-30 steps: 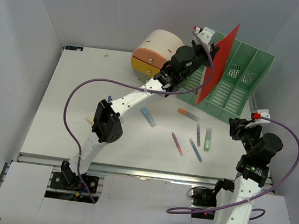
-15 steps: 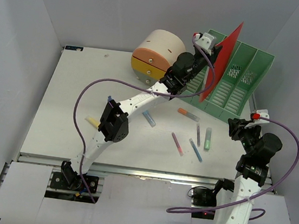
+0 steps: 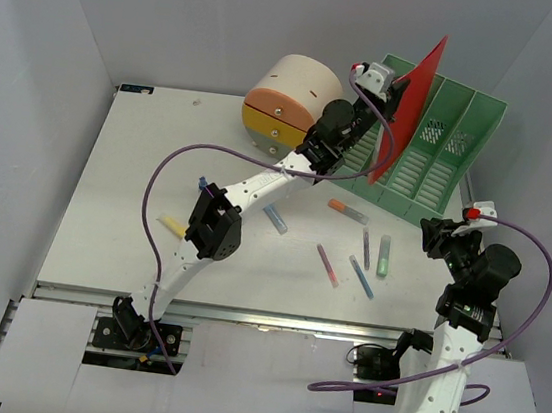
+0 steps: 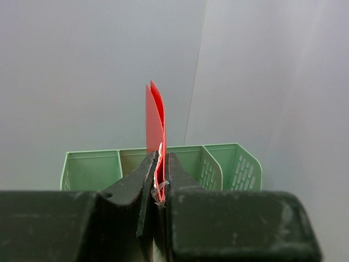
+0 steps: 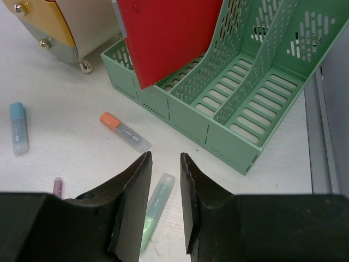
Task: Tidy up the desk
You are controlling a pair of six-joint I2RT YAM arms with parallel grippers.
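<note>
- The table point(image 3: 115, 207) spreads white under both arms; at its far right corner stands the green file rack point(image 3: 456, 138), its slots running from front to back, beside the cream drawer unit point(image 3: 284, 97).
- The red folder point(image 3: 415, 103) hangs on edge above the rack's left slots, its plane roughly in line with the dividers and its lower corner just over the rack's front. I cannot tell which slot it lines up with.
- The left gripper point(image 4: 160, 164) is clamped tight on the folder's near edge, so the way into the rack is straight down from the gripper.
- The right gripper point(image 5: 165, 164) has its jaws slightly parted and empty. It hovers well apart from the folder, over loose pens such as the green pen point(image 5: 155, 210).
</note>
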